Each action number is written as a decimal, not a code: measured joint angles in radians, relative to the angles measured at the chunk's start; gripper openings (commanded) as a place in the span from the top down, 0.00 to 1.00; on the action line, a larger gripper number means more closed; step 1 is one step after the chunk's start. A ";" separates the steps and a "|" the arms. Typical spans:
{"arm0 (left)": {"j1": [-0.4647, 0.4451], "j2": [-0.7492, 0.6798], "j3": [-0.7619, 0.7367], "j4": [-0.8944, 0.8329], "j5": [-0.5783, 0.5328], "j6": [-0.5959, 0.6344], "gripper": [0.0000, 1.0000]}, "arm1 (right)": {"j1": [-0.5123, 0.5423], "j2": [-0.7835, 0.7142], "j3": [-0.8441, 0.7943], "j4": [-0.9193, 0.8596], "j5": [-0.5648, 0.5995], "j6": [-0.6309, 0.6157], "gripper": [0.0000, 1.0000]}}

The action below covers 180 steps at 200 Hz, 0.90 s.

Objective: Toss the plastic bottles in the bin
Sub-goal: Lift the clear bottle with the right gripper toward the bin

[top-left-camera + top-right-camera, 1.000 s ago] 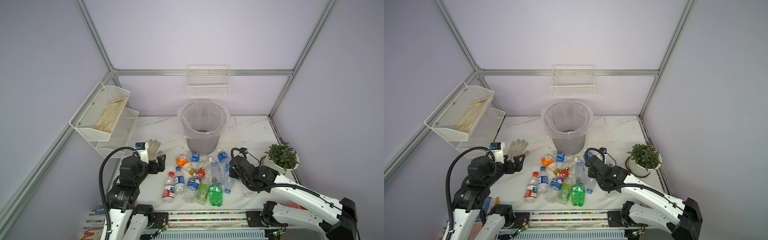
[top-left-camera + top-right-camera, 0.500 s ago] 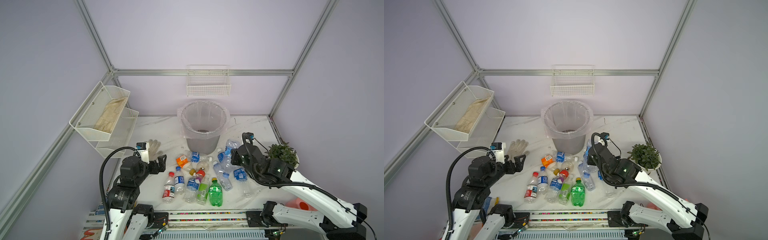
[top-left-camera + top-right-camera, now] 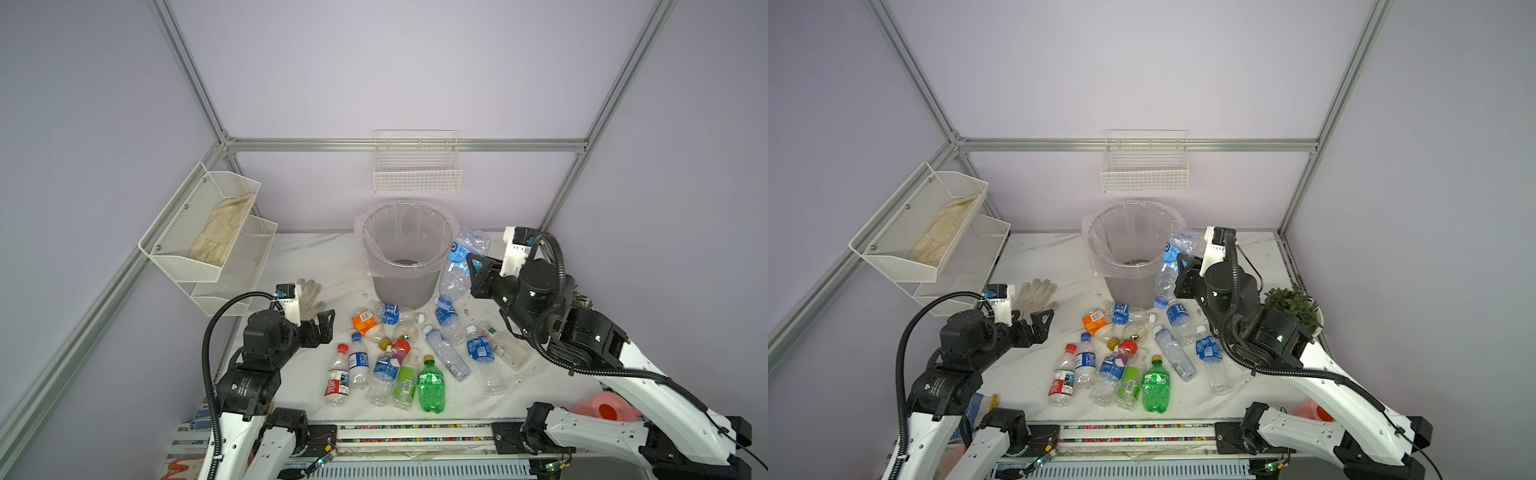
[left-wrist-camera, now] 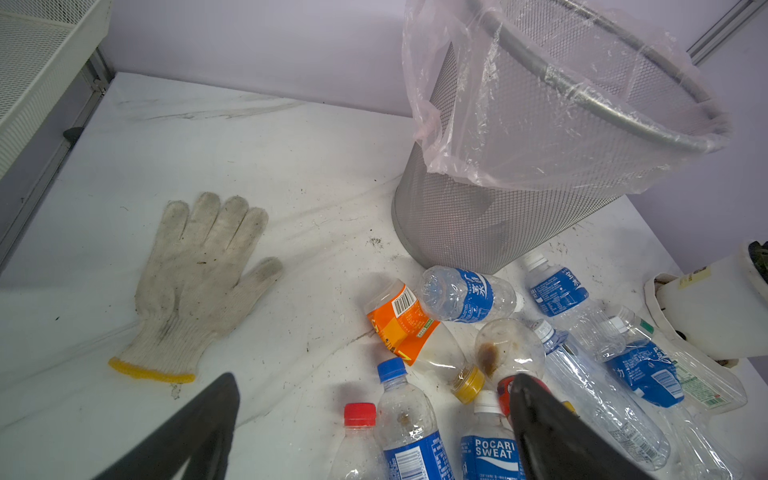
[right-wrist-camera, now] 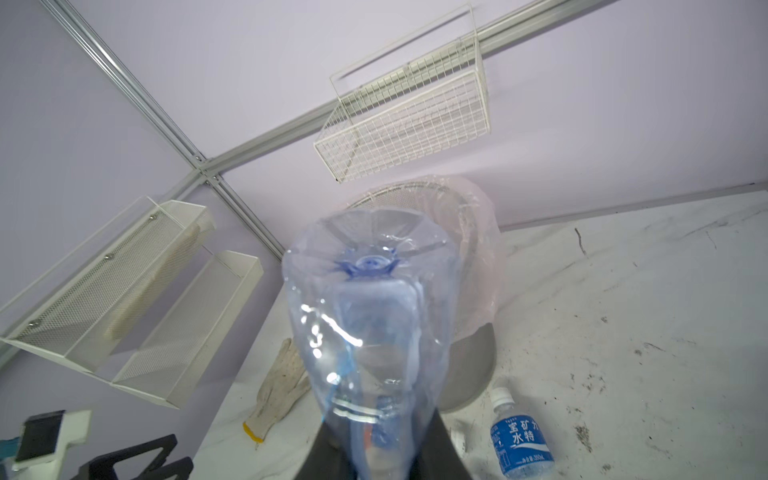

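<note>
Carry step: the right gripper (image 3: 473, 274) is clamped on 1 clear blue-labelled bottle (image 3: 456, 274), held aloft with its base up and its cap below the fingers. The bin (image 3: 399, 286) stands just beyond the fingertips, rim beside the bottle. Next, I judge: reach over the opening, then release. The left gripper (image 3: 326, 328) hangs with its fingers apart, and the other bottles (image 3: 390, 361) lie ahead of them.

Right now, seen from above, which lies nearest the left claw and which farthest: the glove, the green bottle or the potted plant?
1. The glove, just beyond the left gripper.
2. The green bottle, at the front, middle.
3. The potted plant, far right.
</note>
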 measured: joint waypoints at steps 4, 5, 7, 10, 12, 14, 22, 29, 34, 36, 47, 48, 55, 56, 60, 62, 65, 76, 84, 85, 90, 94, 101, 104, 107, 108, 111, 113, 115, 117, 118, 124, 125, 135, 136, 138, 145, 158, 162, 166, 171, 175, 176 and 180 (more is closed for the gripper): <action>0.000 0.001 0.000 0.000 0.000 0.000 0.00 | 0.000 -0.001 0.006 0.010 -0.002 -0.006 0.97; 0.000 0.001 0.000 0.000 0.000 0.000 0.00 | 0.000 -0.002 0.008 0.012 -0.002 -0.008 0.97; 0.000 0.002 0.000 0.000 0.001 0.000 0.00 | 0.000 -0.003 0.010 0.017 -0.003 -0.013 0.97; 0.000 0.002 0.000 0.000 0.001 0.000 0.00 | 0.000 -0.005 0.011 0.027 -0.006 -0.019 0.97; 0.000 0.003 0.000 0.000 0.001 0.000 0.00 | 0.000 -0.007 0.012 0.030 -0.008 -0.021 0.97; 0.000 0.003 0.000 0.000 0.001 0.000 0.00 | 0.000 -0.009 0.012 0.036 -0.009 -0.024 0.97; 0.000 0.005 0.000 0.000 0.002 0.000 0.00 | 0.000 -0.020 0.011 0.052 -0.018 -0.036 0.97; 0.000 0.006 0.000 0.000 0.004 0.000 0.00 | 0.000 -0.031 0.010 0.068 -0.028 -0.046 0.97; 0.000 0.006 0.000 0.000 0.004 0.000 0.00 | 0.000 -0.039 0.010 0.076 -0.032 -0.049 0.97; 0.000 0.006 0.000 0.000 0.005 0.000 0.00 | 0.000 -0.041 0.010 0.080 -0.034 -0.052 0.96; 0.000 0.006 0.000 0.000 0.006 0.000 0.00 | 0.000 -0.060 0.009 0.098 -0.044 -0.059 0.96; 0.000 0.006 0.000 0.000 0.006 0.000 0.00 | 0.000 -0.061 0.009 0.100 -0.045 -0.060 0.96; 0.000 0.006 0.000 0.000 0.008 0.000 0.00 | 0.000 -0.074 0.009 0.112 -0.051 -0.064 0.96; 0.000 0.006 0.000 0.000 0.008 0.000 0.00 | 0.000 -0.074 0.009 0.113 -0.052 -0.064 0.96; 0.000 0.006 0.000 0.000 0.008 0.000 0.00 | 0.000 -0.081 0.010 0.120 -0.053 -0.066 0.96; 0.000 0.006 0.000 0.000 0.009 0.000 0.00 | 0.000 -0.084 0.010 0.122 -0.053 -0.068 0.96; 0.000 0.006 0.000 0.000 0.010 0.000 0.00 | 0.000 -0.089 0.010 0.127 -0.054 -0.068 0.96; 0.000 0.008 0.000 0.000 0.013 0.000 0.00 | 0.000 -0.101 0.010 0.136 -0.054 -0.071 0.97; 0.000 0.009 0.000 0.000 0.015 0.000 0.00 | 0.000 -0.106 0.010 0.143 -0.054 -0.072 0.97; 0.000 0.009 0.000 0.000 0.015 0.000 0.00 | 0.000 -0.107 0.010 0.143 -0.054 -0.072 0.97; 0.000 0.010 0.000 0.000 0.015 0.000 0.00 | 0.000 -0.111 0.010 0.146 -0.053 -0.072 0.97; 0.000 0.010 0.000 0.000 0.016 0.000 0.00 | 0.000 -0.112 0.010 0.148 -0.053 -0.072 0.97; 0.000 0.011 0.000 0.000 0.016 0.000 0.00 | 0.000 -0.113 0.010 0.151 -0.053 -0.075 0.97; 0.000 0.011 0.000 0.000 0.016 0.000 0.00 | 0.000 -0.114 0.010 0.152 -0.053 -0.075 0.97; 0.000 0.012 0.000 0.000 0.017 0.000 0.00 | 0.000 -0.114 0.010 0.154 -0.053 -0.076 0.97; 0.000 0.012 0.000 0.000 0.017 0.000 0.00 | 0.000 -0.114 0.010 0.154 -0.053 -0.076 0.97; 0.000 0.012 0.000 0.000 0.018 0.000 0.00 | 0.000 -0.115 0.010 0.156 -0.053 -0.077 0.97; 0.000 0.013 0.000 0.000 0.018 0.000 0.00 | 0.000 -0.115 0.010 0.157 -0.053 -0.078 0.97; 0.000 0.013 0.000 0.000 0.018 0.000 0.00 | 0.000 -0.115 0.010 0.158 -0.053 -0.079 0.97; 0.000 0.013 0.000 0.000 0.019 0.000 0.00 | 0.000 -0.115 0.010 0.158 -0.053 -0.079 0.97; 0.000 0.013 0.000 0.000 0.019 0.000 0.00 | 0.000 -0.115 0.010 0.159 -0.053 -0.079 0.97; -0.001 0.013 0.000 0.000 0.019 0.000 0.00 | 0.000 -0.114 0.010 0.162 -0.053 -0.080 0.97; -0.001 0.013 0.000 0.000 0.019 0.000 0.00 | 0.000 -0.114 0.010 0.163 -0.053 -0.080 0.97; -0.003 0.013 0.000 0.000 0.019 0.000 0.00 | 0.000 -0.109 0.012 0.164 -0.053 -0.083 0.97; -0.003 0.013 0.000 0.000 0.019 0.000 0.00 | 0.000 -0.109 0.012 0.165 -0.053 -0.084 0.97; -0.004 0.013 0.000 0.000 0.019 0.000 0.00 | 0.000 -0.109 0.013 0.165 -0.053 -0.084 0.97; -0.005 0.013 0.000 0.000 0.020 0.000 0.00 | 0.000 -0.103 0.016 0.167 -0.053 -0.087 0.97; -0.005 0.013 0.000 0.000 0.021 0.000 0.00 | 0.000 -0.093 0.021 0.172 -0.053 -0.091 0.97; -0.005 0.013 0.000 0.000 0.022 0.000 0.00 | 0.000 -0.090 0.023 0.173 -0.052 -0.092 0.97; -0.006 0.013 0.000 0.000 0.022 0.000 0.00 | 0.000 -0.087 0.023 0.174 -0.052 -0.094 0.97; -0.006 0.013 0.000 0.000 0.022 0.000 0.00 | 0.000 -0.084 0.024 0.175 -0.052 -0.095 0.97; -0.006 0.013 0.000 0.000 0.022 0.000 0.00 | 0.000 -0.081 0.025 0.176 -0.052 -0.096 0.97; -0.006 0.013 0.000 0.000 0.022 0.000 0.00 | 0.000 -0.080 0.025 0.177 -0.052 -0.097 0.97; -0.006 0.013 0.000 0.000 0.022 0.000 0.00 | 0.000 -0.078 0.026 0.179 -0.052 -0.098 0.97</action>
